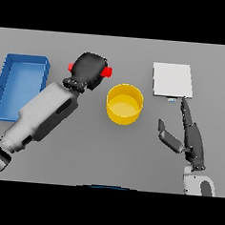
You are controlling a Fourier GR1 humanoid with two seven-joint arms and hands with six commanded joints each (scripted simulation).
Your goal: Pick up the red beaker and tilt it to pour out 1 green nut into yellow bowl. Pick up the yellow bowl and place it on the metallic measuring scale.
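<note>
At upper centre-left, the left hand [89, 70] curls over the red beaker [107, 72], just left of and above the yellow bowl [124, 104], while the right hand [191, 137] rests open beneath the scale [172, 80] at upper right.

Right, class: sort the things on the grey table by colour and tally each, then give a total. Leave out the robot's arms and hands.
Blue: 1, the tray
Red: 1, the beaker, mostly hidden by the left hand
Yellow: 1, the bowl
White-grey: 1, the scale
Total: 4
</note>
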